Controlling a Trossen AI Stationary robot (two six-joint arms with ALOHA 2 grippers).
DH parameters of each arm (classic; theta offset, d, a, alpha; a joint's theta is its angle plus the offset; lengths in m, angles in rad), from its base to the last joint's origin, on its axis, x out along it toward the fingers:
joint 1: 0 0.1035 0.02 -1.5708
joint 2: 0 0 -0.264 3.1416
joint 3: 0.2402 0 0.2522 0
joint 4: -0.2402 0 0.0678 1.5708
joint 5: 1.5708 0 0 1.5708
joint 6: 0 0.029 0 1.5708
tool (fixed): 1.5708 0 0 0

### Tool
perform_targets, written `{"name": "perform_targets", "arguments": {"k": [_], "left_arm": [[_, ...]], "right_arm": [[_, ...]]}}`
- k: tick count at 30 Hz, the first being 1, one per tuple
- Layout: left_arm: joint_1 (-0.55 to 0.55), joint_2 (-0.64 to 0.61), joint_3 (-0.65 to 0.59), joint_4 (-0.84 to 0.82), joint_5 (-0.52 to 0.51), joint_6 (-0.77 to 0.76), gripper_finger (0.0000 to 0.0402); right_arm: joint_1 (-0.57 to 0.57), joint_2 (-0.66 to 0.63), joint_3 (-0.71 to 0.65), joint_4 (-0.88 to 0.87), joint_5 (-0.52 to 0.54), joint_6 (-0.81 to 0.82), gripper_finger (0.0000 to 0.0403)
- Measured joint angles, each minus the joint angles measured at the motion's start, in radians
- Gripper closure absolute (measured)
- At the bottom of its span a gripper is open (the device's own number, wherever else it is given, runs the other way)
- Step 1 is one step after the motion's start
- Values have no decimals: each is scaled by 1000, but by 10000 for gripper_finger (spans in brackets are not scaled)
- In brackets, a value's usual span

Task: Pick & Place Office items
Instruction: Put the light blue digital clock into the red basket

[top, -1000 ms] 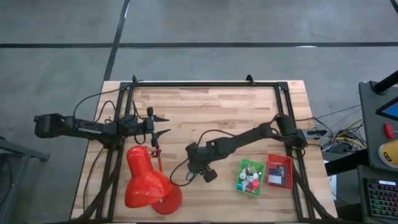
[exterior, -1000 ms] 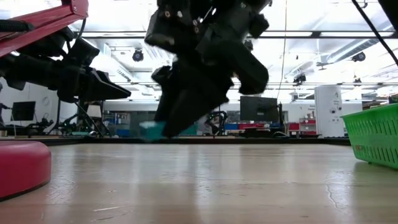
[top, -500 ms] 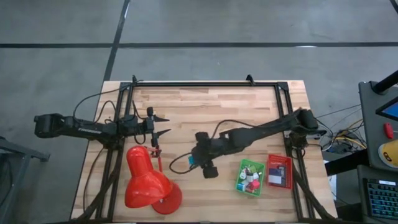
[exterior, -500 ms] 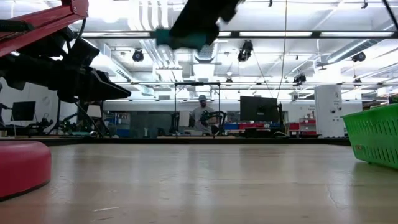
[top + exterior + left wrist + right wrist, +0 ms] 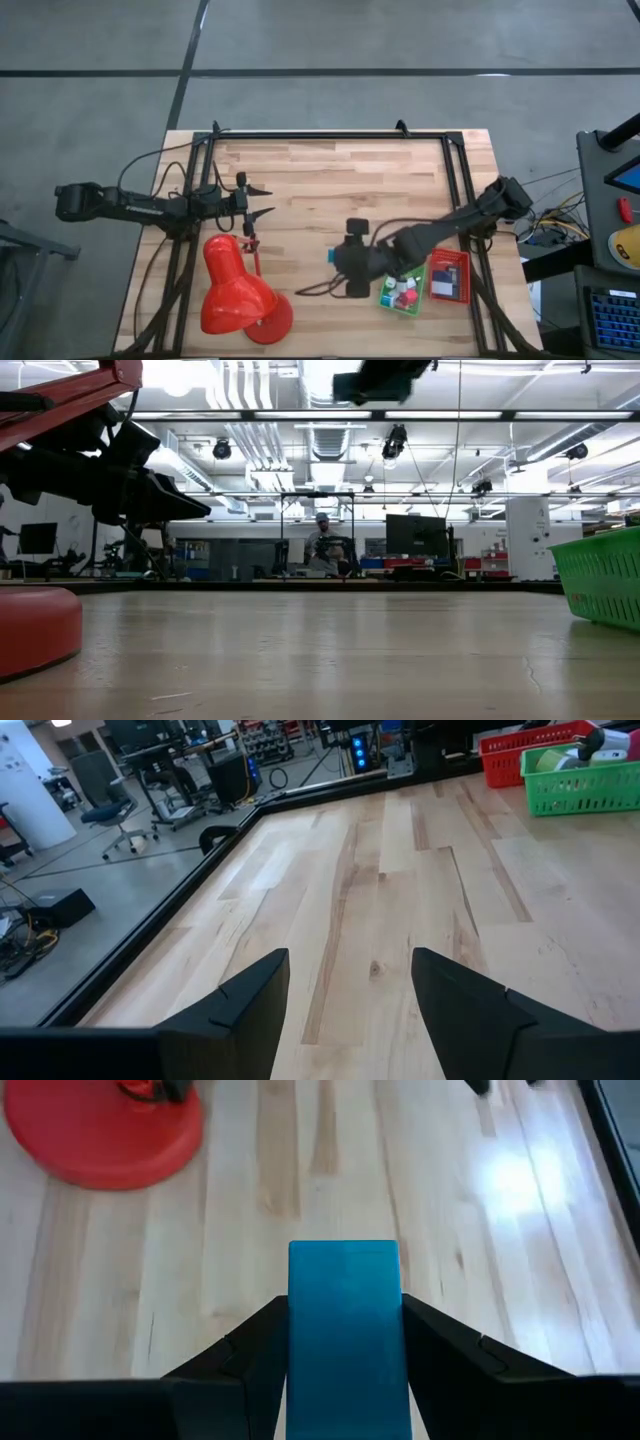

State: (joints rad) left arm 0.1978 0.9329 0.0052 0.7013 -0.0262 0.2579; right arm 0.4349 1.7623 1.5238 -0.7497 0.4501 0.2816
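A flat teal block (image 5: pixel 343 1280), one of the office items, is held above the wood by my right gripper (image 5: pixel 343 1308), which is shut on it. From above, this gripper (image 5: pixel 338 256) hovers near the table's middle, just left of the green tray (image 5: pixel 385 297), which holds several small items. In the low view only its underside (image 5: pixel 385 378) shows at the top. My left gripper (image 5: pixel 266 200) waits open at the table's left above the red lamp (image 5: pixel 238 290), with nothing between its fingers (image 5: pixel 250 1005). My right gripper pinches the teal block by its two long side edges (image 5: pixel 296 1330) between the two fingers. The block's free end sticks out past the fingertips. The fingers slant down toward the table's left and lie along the block. The block hangs clear of the table.
A red tray (image 5: pixel 449 262) stands right of the green one near the right edge. The lamp's round base (image 5: pixel 100 1130) sits at the near left. Bare wood (image 5: pixel 400 870) lies between the two arms. A black frame rims the table (image 5: pixel 330 135).
My right gripper has risen with the teal block, from just above the wood to near the top of the low view. It has gone toward the table's right, closer to the green tray, and has rolled about its own axis. The block stays in its hold.
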Motion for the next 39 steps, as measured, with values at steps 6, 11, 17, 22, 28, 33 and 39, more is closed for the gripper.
{"name": "perform_targets", "arguments": {"k": [6,11,17,22,28,33,39], "left_arm": [[0,0,0,0,0,0,184],[0,0,0,0,0,0,184],[0,0,0,0,0,0,184],[0,0,0,0,0,0,184],[0,0,0,0,0,0,184],[0,0,0,0,0,0,184],[0,0,0,0,0,0,184]], "right_arm": [[62,-17,-2,-110,73,188,232],[98,-21,-9,-169,118,225,232],[74,-24,-10,-110,114,96,232],[9,-26,-17,50,-5,-118,232],[-132,-26,-50,148,-228,-307,232],[-249,-33,-73,150,-383,-366,232],[-340,-107,-154,176,-461,-470,232]]}}
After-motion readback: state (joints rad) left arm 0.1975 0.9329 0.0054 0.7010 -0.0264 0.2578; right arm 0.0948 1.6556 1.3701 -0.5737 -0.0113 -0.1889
